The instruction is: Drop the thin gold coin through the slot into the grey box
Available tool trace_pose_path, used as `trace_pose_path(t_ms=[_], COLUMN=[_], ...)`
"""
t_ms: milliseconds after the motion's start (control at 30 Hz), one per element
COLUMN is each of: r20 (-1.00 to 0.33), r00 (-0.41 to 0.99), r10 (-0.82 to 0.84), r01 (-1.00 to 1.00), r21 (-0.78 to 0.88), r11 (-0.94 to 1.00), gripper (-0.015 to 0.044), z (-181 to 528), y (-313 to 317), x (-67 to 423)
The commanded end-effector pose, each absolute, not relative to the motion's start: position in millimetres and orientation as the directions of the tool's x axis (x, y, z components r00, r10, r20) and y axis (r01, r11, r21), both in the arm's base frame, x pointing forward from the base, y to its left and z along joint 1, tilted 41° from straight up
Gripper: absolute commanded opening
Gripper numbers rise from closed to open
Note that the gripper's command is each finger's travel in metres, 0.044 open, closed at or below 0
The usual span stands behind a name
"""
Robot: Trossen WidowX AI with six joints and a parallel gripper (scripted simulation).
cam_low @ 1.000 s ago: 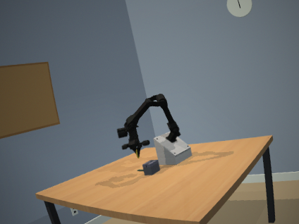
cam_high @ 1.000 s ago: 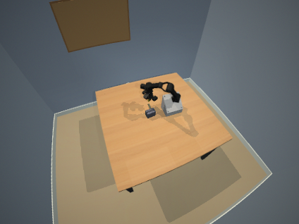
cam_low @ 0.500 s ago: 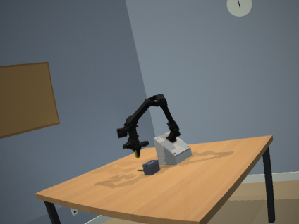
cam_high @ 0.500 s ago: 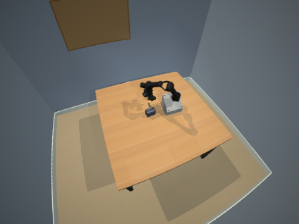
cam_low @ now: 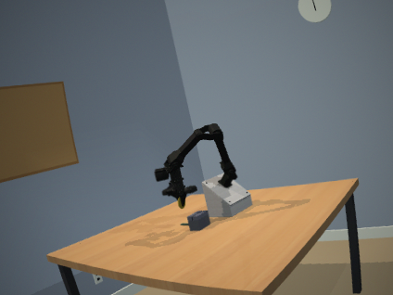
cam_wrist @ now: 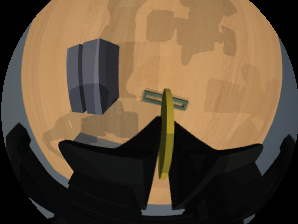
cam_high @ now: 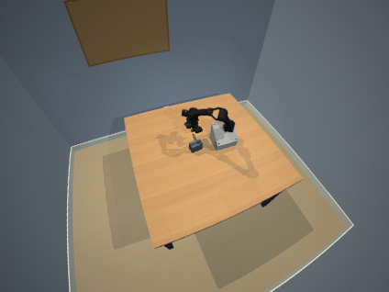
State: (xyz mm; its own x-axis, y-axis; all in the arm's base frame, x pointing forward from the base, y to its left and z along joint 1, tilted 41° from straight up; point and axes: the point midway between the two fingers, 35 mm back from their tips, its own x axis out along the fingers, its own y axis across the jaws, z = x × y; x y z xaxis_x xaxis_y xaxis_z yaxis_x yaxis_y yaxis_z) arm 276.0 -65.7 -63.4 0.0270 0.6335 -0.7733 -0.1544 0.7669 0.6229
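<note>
Nowhere legible writing; jaws grip coin (cam_wrist: 165, 135).

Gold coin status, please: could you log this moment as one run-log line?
claw: shut on gold coin | coin: edge-on, lifted above table | holder: vacated | grey box: apart from coin | insertion: not yet done

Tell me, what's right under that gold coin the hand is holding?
In the wrist view, the empty green holder lies on the wooden table below the coin. The grey box sits off to one side. The hand hides the coin's upper part.
</note>
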Motion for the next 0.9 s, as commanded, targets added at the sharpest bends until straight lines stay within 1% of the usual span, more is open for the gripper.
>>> trace_pose_path(t_ms=[0,867], r20=[-0.771,-0.766], r00=[0.026,0.028], r10=[0.636,0.642], r01=[-0.149,-0.137], r21=[0.626,0.633], r11=[0.765,0.762], gripper=[0.0000,0.0000], z=[-56,-14], y=[-57,-7], x=[278,293])
